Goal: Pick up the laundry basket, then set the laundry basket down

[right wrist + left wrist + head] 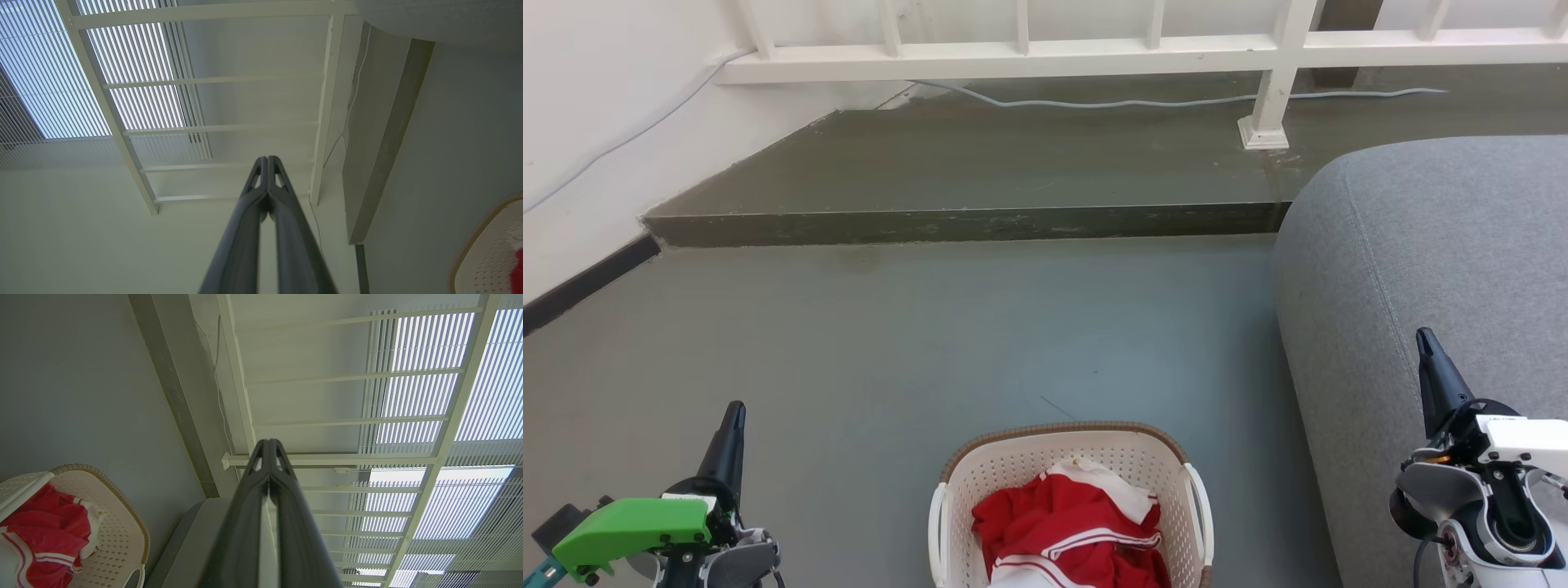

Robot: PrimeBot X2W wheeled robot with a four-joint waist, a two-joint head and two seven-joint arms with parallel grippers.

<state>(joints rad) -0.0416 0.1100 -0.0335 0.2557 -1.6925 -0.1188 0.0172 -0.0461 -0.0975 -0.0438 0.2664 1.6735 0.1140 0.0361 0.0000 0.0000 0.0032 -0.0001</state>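
Basket look: the cream-white perforated plastic laundry basket is rounded-rectangular, with a brown woven-look rim along its far edge and a white handle on each side; its near part is cut off by the bottom of the head view
Basket contents: a crumpled red garment with white stripes and white trim lies inside, heaped below the rim
Basket place: on the grey-green smooth floor, bottom centre of the head view, between the two grippers and apart from both; it also shows in the left wrist view and at the edge of the right wrist view
Left gripper: lower left, fingers pressed together and empty, tips meeting in its wrist view
Right gripper: lower right, fingers likewise pressed together on nothing, seen against the sofa
In the way: a grey fabric sofa with a rounded corner stands near the basket's right side
Further off: a low dark concrete step crosses the floor beyond the basket; on it stands a white wooden railing, with a pale grey cable trailing beneath
Left side: a white wall with a black skirting strip
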